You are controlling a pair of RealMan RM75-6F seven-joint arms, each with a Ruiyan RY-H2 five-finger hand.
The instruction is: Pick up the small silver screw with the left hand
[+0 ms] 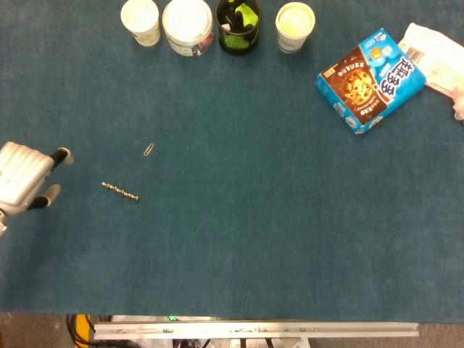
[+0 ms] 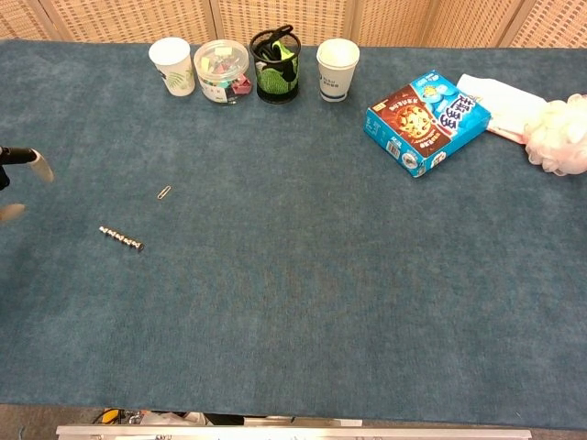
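Note:
The small silver screw [image 1: 119, 191] lies flat on the blue table, left of centre, also seen in the chest view as the screw [image 2: 121, 238]. My left hand [image 1: 25, 180] hovers at the far left edge, a short way left of the screw, fingers apart and holding nothing. In the chest view only the fingertips [image 2: 35, 161] of that hand show at the left border. My right hand is out of sight in both views.
A paperclip [image 1: 148, 150] lies just beyond the screw. Along the far edge stand two paper cups [image 1: 141, 20], a clear tub [image 1: 188, 26] and a black mesh pen holder [image 1: 238, 25]. A blue cookie box [image 1: 370, 78] and white packaging [image 1: 435, 56] sit at the far right.

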